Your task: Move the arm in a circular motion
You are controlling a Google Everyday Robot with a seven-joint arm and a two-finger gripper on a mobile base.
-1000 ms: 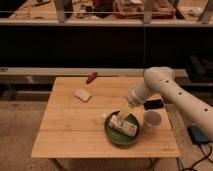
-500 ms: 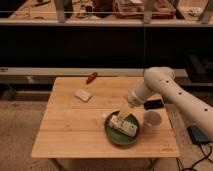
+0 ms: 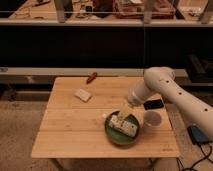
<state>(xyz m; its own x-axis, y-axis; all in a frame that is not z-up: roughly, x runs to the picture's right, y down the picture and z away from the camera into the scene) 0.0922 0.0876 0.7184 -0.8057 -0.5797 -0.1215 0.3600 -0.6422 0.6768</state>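
Dark shelving and a cluttered bench fill the top of the frame, and below them stands a pale wooden surface [image 3: 70, 130] at the middle. The arm [image 3: 170, 90], glossy white with small dark dots, comes in from the right edge, bends at a thick elbow in the right middle and slopes down to the left. Its gripper [image 3: 121, 116] hangs high over the green plate [image 3: 112, 136] at the lower middle, well above the white pieces [image 3: 129, 128] lying on it. The fingers stand apart, and nothing appears to be held between them.

A small round cup [image 3: 152, 119] sits just right of the plate, with a flat dark object [image 3: 154, 105] close behind it, under the forearm. A red item [image 3: 91, 77] lies near the far edge, and a pale block [image 3: 83, 94] lies left of centre, both well apart from the arm.

The risk, as I judge it, is height. A circle that dipped too low could drag the gripper through the white pieces or catch the plate's rim. The forearm swinging round that low could also knock the cup or push the dark object.

Compared with the earlier frames, nothing has visibly shifted: arm, gripper, plate and loose things all lie where they did.
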